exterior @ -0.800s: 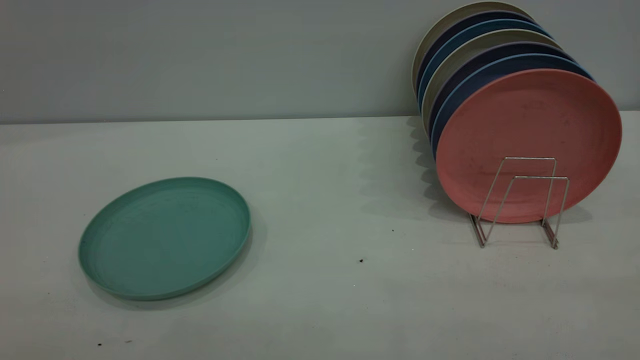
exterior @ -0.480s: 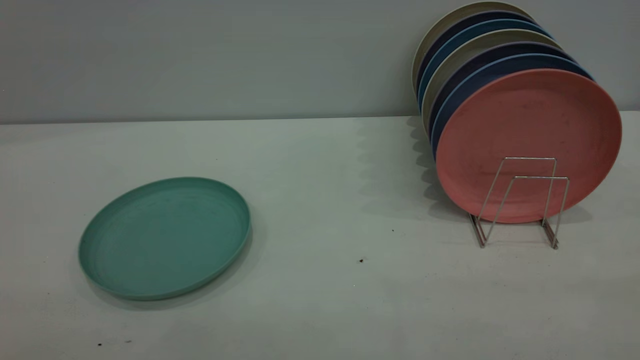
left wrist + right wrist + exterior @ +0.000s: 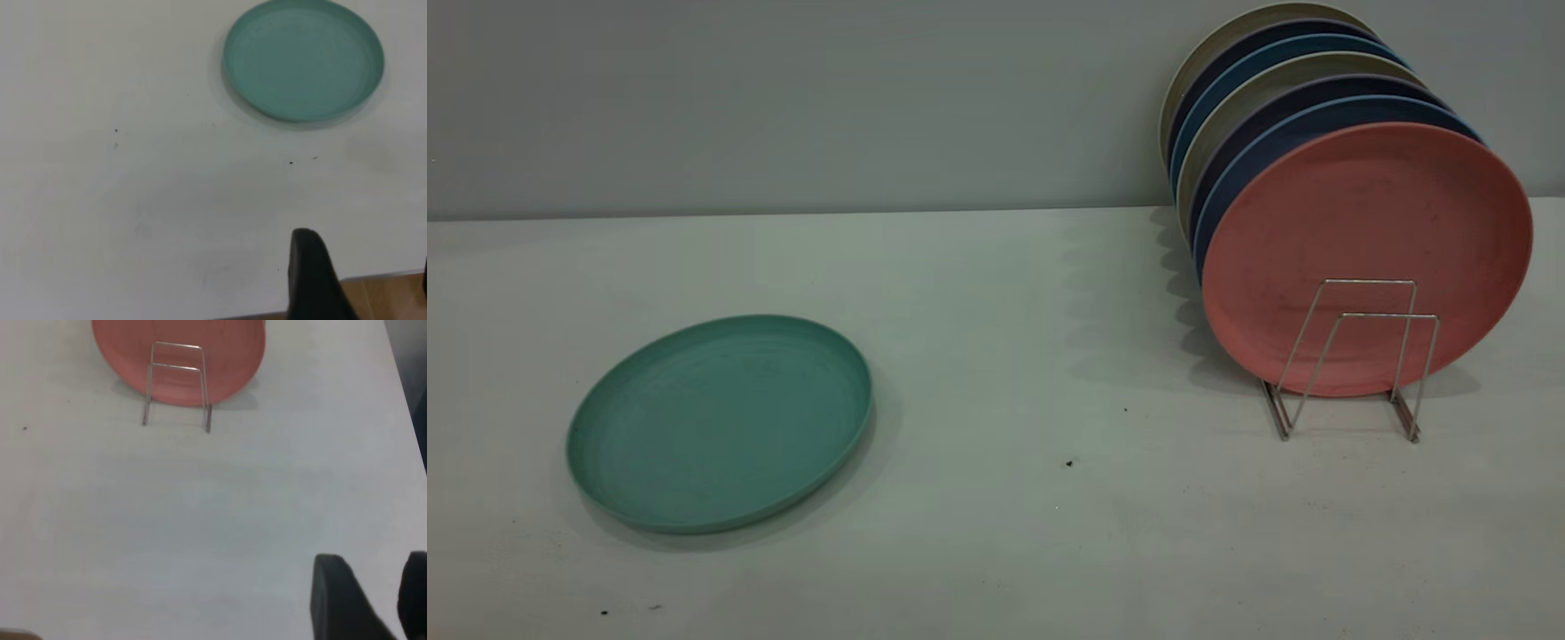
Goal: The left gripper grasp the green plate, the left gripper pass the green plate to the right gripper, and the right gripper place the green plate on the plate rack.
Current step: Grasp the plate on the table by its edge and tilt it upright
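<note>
The green plate (image 3: 720, 422) lies flat on the white table at the left; it also shows in the left wrist view (image 3: 303, 60). The plate rack (image 3: 1352, 356) stands at the right and holds several upright plates, with a salmon-pink plate (image 3: 1365, 222) at the front. Its front wire loops are free. The rack also shows in the right wrist view (image 3: 177, 383). My left gripper (image 3: 365, 267) is open and empty near the table's front edge, well short of the green plate. My right gripper (image 3: 373, 563) is open and empty, well short of the rack. Neither gripper shows in the exterior view.
Blue-rimmed dark plates (image 3: 1316, 116) and beige ones stand behind the pink plate. A grey wall (image 3: 783, 98) runs behind the table. Small dark specks (image 3: 1069, 463) dot the table. The table's front edge (image 3: 373, 277) shows by the left gripper.
</note>
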